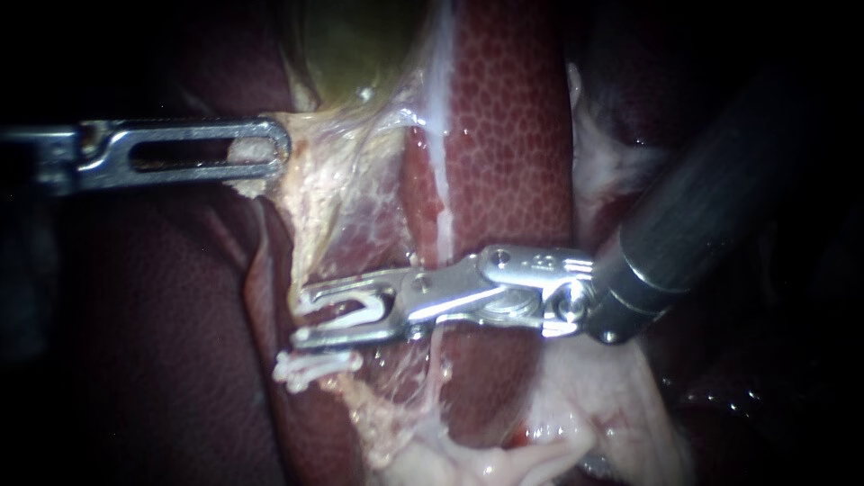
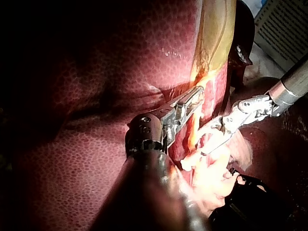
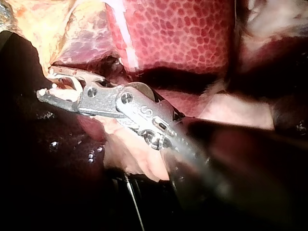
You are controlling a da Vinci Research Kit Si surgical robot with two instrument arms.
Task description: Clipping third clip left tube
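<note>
Two set clips show on tube (image 1: pixel 304 256); right instrument (image 1: pixel 304 317) jaws spread, cradling new clip (image 1: pixel 360 310) astride tube, seemingly unsqueezed; left instrument (image 1: pixel 273 146) jaws pinching tissue (image 1: pixel 317 133); closing remains.

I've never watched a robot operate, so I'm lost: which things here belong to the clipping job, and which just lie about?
In the job:
right instrument
the white clip it carries
the pale tissue at its tip
left instrument, holding that tissue's edge

Just there:
liver
gallbladder
two placed clips beside the carried one
</note>
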